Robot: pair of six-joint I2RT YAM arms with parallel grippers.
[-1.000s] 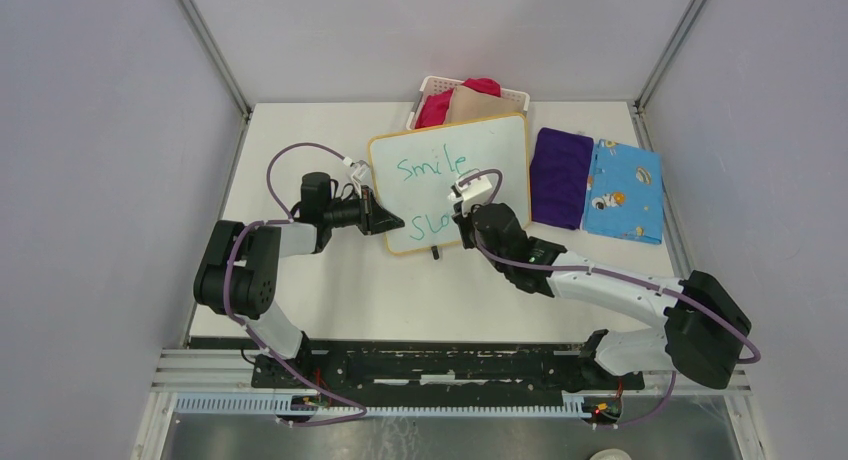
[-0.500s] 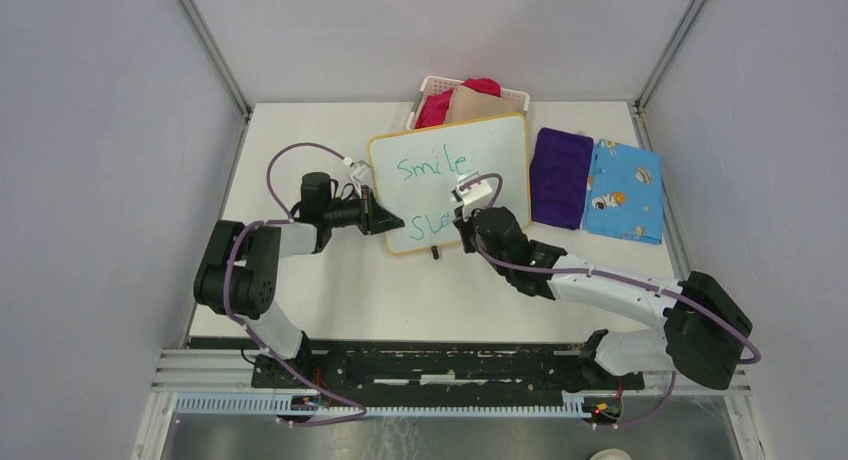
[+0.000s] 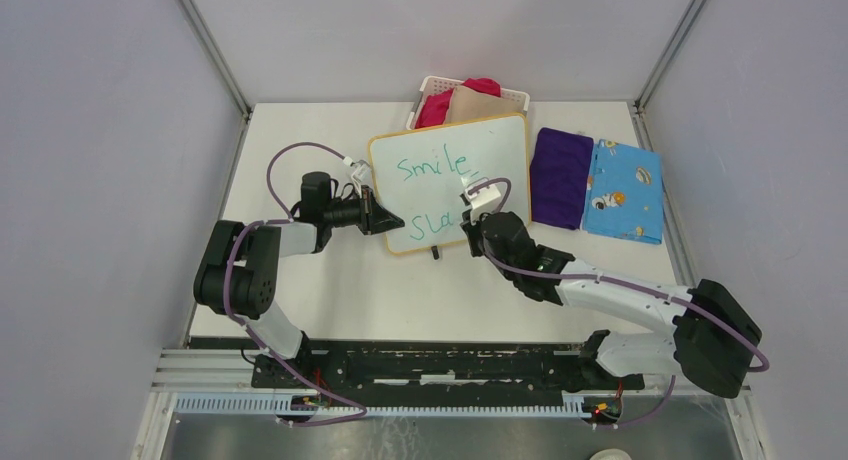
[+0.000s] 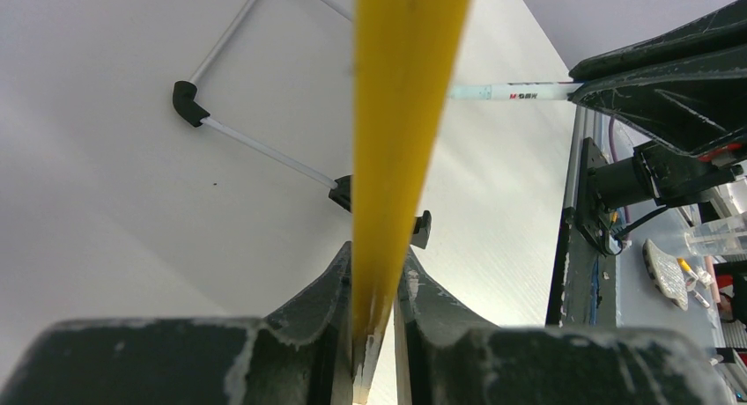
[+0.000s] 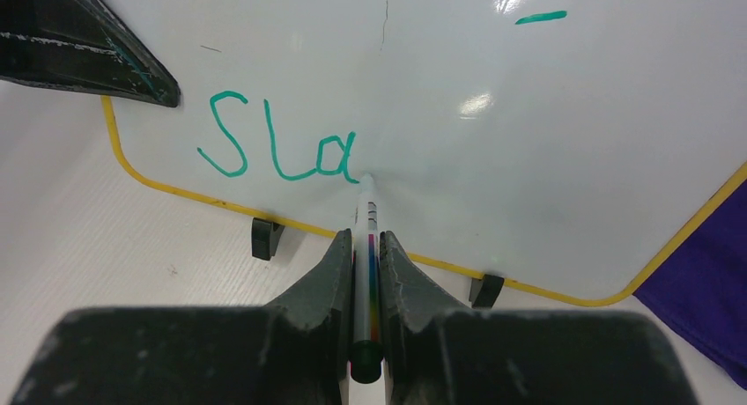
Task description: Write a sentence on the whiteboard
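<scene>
**A:** Why do the left fingers (image 4: 317, 298) pinch the yellow-orange frame of the rectangular white whiteboard (image 3: 497, 145)?

**B:** Probably to steady it. It sits on the white surface (image 3: 330, 280), in front of the white slotted basket (image 3: 428, 84). The right fingers (image 5: 330, 280) clamp a slim white marker (image 5: 367, 213), its tip just after "Sla".

**A:** So the green handwritten sentence (image 5: 277, 151) is unfinished?

**B:** Seemingly. Its second line is barely begun.

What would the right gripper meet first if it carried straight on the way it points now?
The whiteboard: the marker held by the right gripper seems to touch its surface just after the green letters.
</scene>
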